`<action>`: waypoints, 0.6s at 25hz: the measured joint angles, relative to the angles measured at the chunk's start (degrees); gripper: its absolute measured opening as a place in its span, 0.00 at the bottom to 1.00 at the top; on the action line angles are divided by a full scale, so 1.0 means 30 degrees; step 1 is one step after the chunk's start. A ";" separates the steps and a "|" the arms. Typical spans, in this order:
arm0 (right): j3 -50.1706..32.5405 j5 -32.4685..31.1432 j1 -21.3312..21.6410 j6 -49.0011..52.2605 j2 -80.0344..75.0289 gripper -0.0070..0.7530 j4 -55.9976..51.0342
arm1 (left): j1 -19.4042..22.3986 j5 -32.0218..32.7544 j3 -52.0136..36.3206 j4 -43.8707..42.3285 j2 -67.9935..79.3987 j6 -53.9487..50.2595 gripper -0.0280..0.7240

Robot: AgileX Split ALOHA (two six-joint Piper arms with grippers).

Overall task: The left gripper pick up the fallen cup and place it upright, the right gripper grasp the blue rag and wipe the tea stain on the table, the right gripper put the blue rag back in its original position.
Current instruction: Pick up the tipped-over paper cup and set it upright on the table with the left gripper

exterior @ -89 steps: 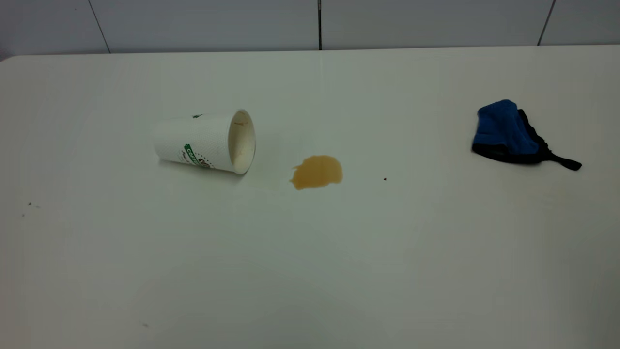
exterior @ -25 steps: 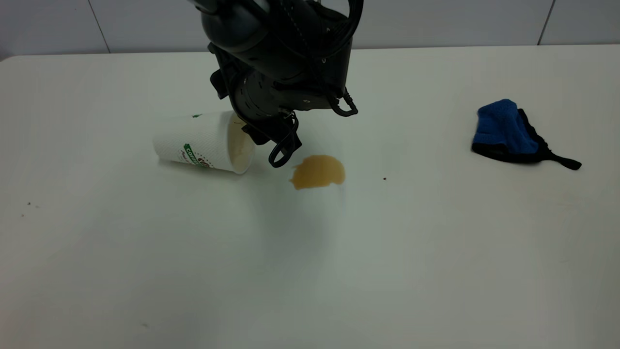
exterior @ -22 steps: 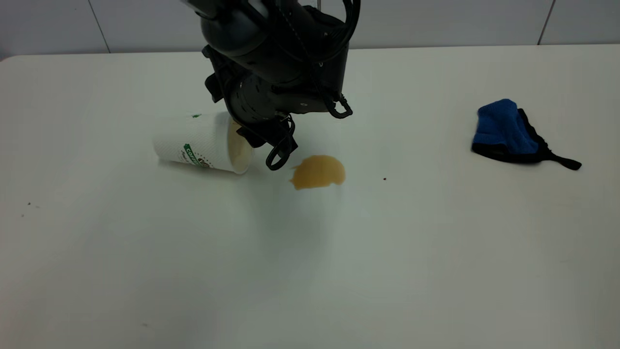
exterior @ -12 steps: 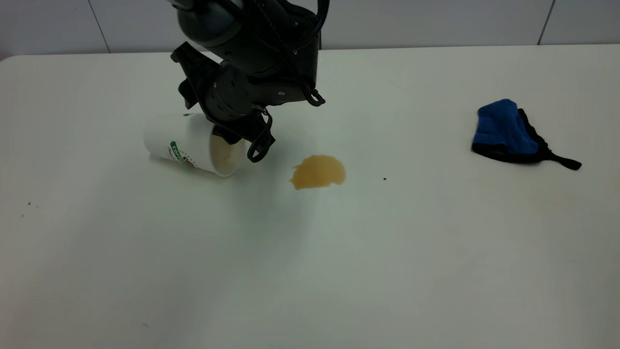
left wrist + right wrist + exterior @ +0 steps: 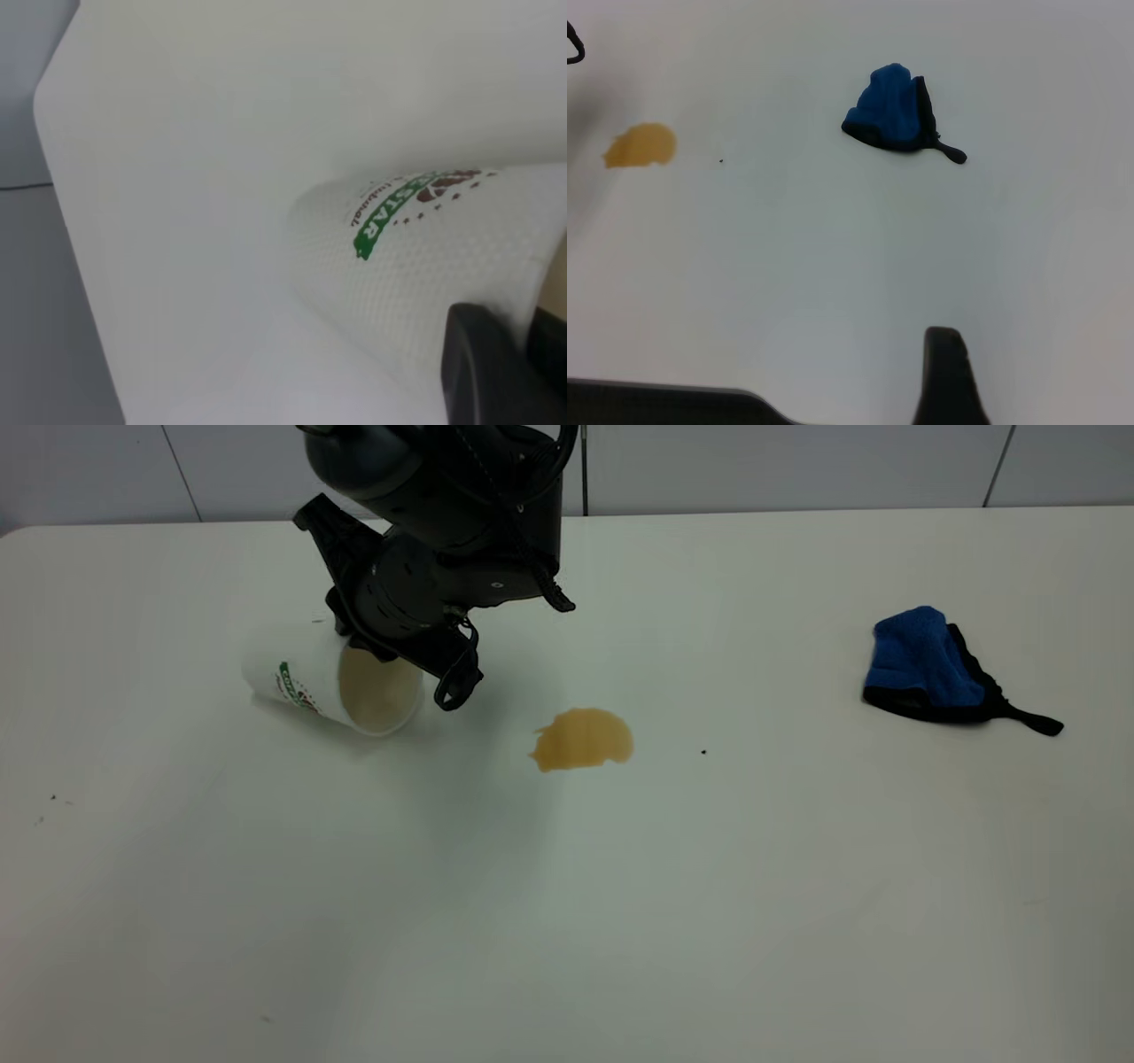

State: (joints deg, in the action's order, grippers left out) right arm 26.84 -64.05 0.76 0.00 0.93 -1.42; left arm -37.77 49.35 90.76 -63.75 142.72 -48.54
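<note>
The white cup (image 5: 292, 682) with its green band (image 5: 425, 257) hangs tilted, its tan-stained mouth facing the front and a little upward. My left gripper (image 5: 372, 654) is shut on its rim, one dark finger (image 5: 483, 372) on the outer wall and the other inside the mouth. The amber tea stain (image 5: 582, 739) lies on the table (image 5: 620, 912) just right of the cup. The blue rag (image 5: 926, 669) lies untouched at the far right. In the right wrist view the right gripper (image 5: 859, 403) hovers open, well back from the rag (image 5: 890, 111) and the stain (image 5: 640, 145).
A tiny dark speck (image 5: 703, 752) sits right of the stain. A grey tiled wall (image 5: 797, 465) runs behind the table's far edge. A few small specks (image 5: 53, 798) mark the left side of the table.
The left arm came in and took the fallen cup by its rim. It has since carried the cup leftward, away from the stain, and swung its mouth toward the front. Rag and stain are unchanged.
</note>
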 joint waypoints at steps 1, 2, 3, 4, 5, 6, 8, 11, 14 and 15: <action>0.0000 0.0000 0.0000 0.0000 0.0000 0.74 0.0000 | 0.0000 0.0018 0.0019 0.0000 -0.0216 0.0371 0.07; 0.0000 0.0000 0.0000 0.0000 0.0000 0.74 0.0000 | 0.0000 0.0065 0.0046 0.0059 -0.0481 0.0840 0.07; 0.0000 0.0000 0.0000 0.0000 0.0000 0.74 0.0000 | 0.0017 0.0065 0.0187 0.0256 -0.0892 0.1286 0.06; 0.0000 0.0000 0.0000 0.0000 0.0000 0.74 0.0000 | 0.0080 -0.0005 0.0372 0.0553 -0.1397 0.1664 0.06; 0.0000 0.0000 0.0000 0.0000 0.0000 0.74 0.0000 | 0.0183 -0.0161 0.0599 0.0977 -0.1902 0.2158 0.06; 0.0000 0.0000 0.0000 0.0000 0.0000 0.74 0.0000 | 0.0277 -0.0462 0.0792 0.1839 -0.2608 0.2647 0.06; 0.0000 0.0000 0.0000 0.0000 0.0000 0.74 0.0000 | 0.0672 -0.1199 0.1095 0.3997 -0.4120 0.3672 0.06; 0.0000 0.0000 0.0000 0.0000 0.0000 0.74 0.0000 | 0.1480 -0.2426 0.1179 0.7823 -0.5885 0.5588 0.06; 0.0000 0.0000 0.0000 0.0000 0.0000 0.74 0.0000 | 0.2928 -0.3104 0.1179 1.2171 -0.6819 0.8437 0.06; 0.0000 0.0000 0.0000 0.0000 0.0000 0.74 0.0000 | 0.3575 -0.3208 0.1179 1.3606 -0.6956 0.9458 0.06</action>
State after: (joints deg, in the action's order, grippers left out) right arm 26.84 -64.05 0.76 0.00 0.93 -1.42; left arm -27.04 39.73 94.30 -22.94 121.86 -20.16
